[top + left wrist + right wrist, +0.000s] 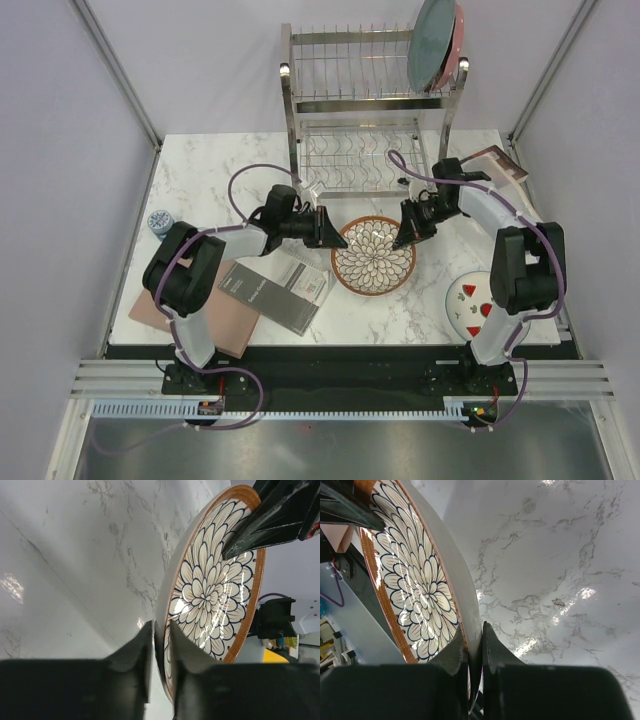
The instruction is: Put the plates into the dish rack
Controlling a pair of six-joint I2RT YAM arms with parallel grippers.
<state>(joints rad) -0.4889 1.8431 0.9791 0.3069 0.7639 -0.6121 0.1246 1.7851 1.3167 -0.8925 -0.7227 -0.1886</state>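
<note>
top external view, from the left: a flat brown board (215,322) and a dark grey booklet (275,291) lie on the glossy white marble table (200,180), the booklet overlapping the board's corner. the left arm is folded at the elbow and reaches rightward, low over the marble. its left gripper (325,228) is opening around the left rim of the petal plate (373,256), a round glazed dish with a brown rim and dark-outlined white petals, at mid-table before the dish rack (365,110). that rack is shiny steel wire in two tiers. the right gripper (408,232), on an arm bent inward, pinches the plate's opposite rim. whether the plate's base touches the marble i cannot tell. the upper tier's right end holds the grey-green plate (432,45) and the pink plate (457,50) on edge, side by side. the strawberry plate (472,303) lies flat near the right arm's base.
</note>
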